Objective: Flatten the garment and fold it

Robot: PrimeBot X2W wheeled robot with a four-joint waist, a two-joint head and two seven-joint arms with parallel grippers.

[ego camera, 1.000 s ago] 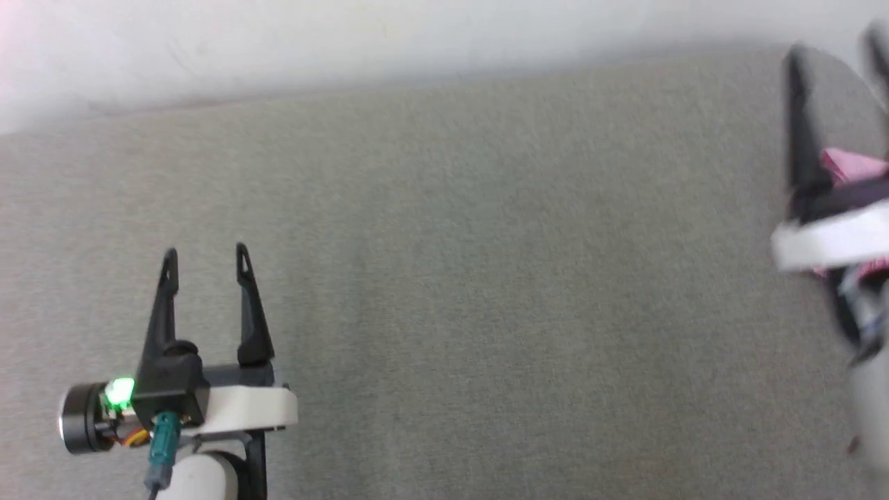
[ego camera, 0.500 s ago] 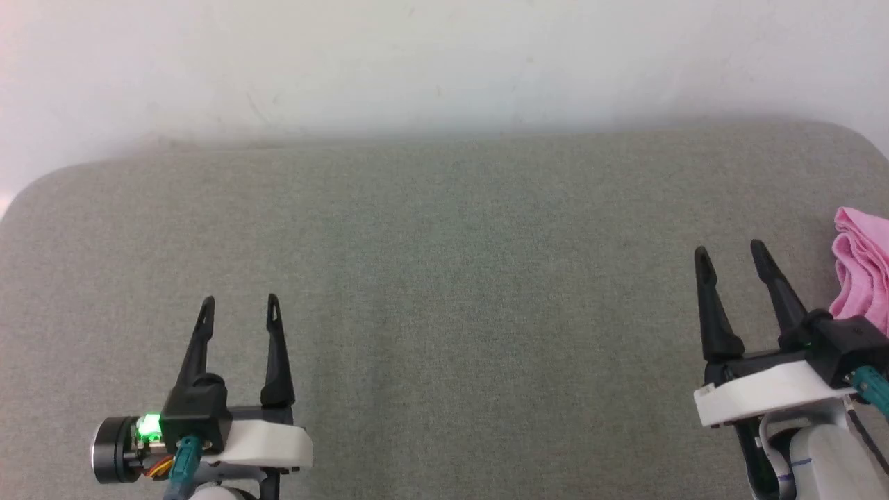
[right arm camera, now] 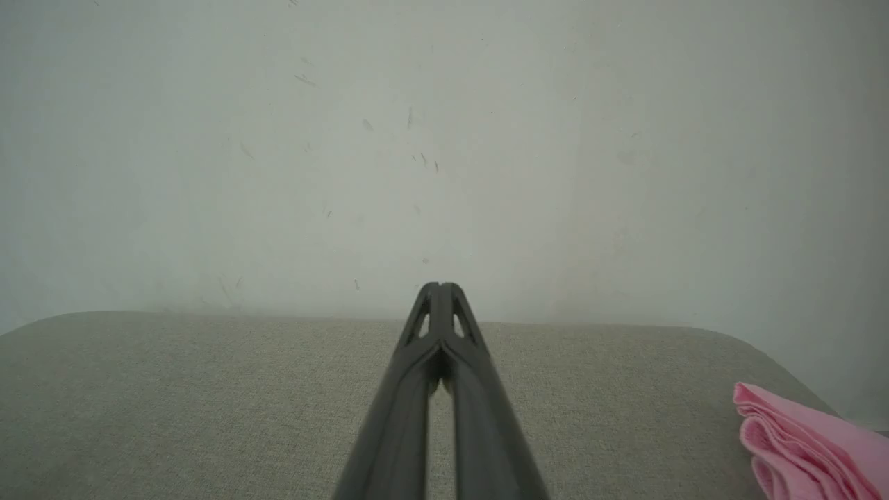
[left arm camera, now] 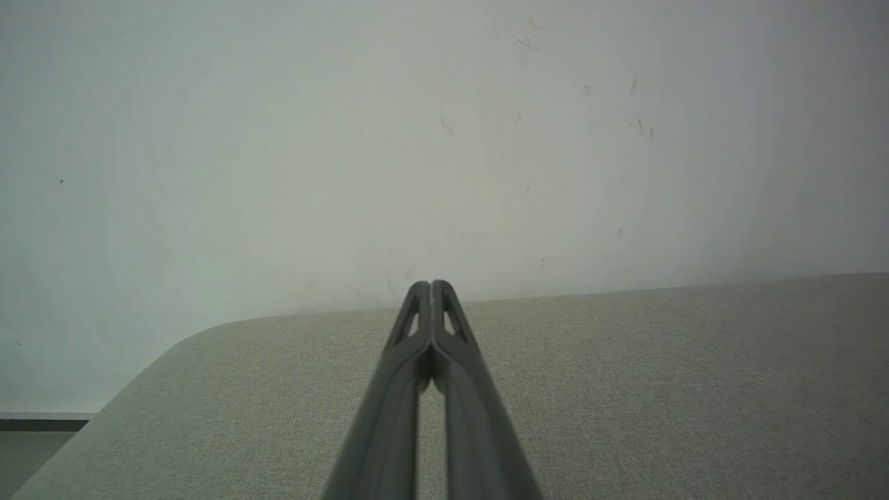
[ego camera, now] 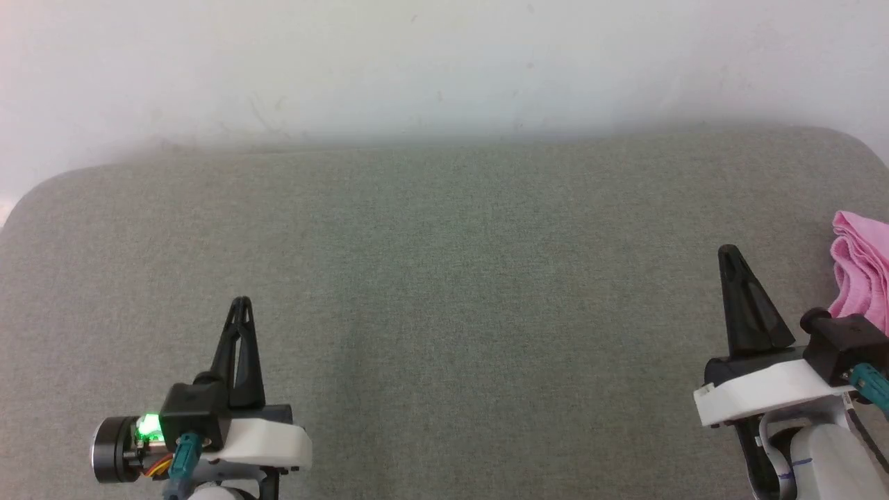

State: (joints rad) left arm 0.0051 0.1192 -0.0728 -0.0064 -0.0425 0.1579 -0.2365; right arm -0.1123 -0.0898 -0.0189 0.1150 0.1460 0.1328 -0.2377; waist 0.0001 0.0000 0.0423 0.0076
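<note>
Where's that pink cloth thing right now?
The garment lies bunched at the far right edge of the head view, on the grey surface, just to the right of the right gripper.

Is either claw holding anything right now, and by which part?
Nothing is held. The left claw and right claw are both shut empty; the pink garment lies loose on the grey surface beside the right claw.

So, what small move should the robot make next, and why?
Probably open the right gripper and reach right toward the pink garment. It and the left gripper are shut and empty, and the garment lies bunched at the right edge of the grey fabric surface, untouched.
</note>
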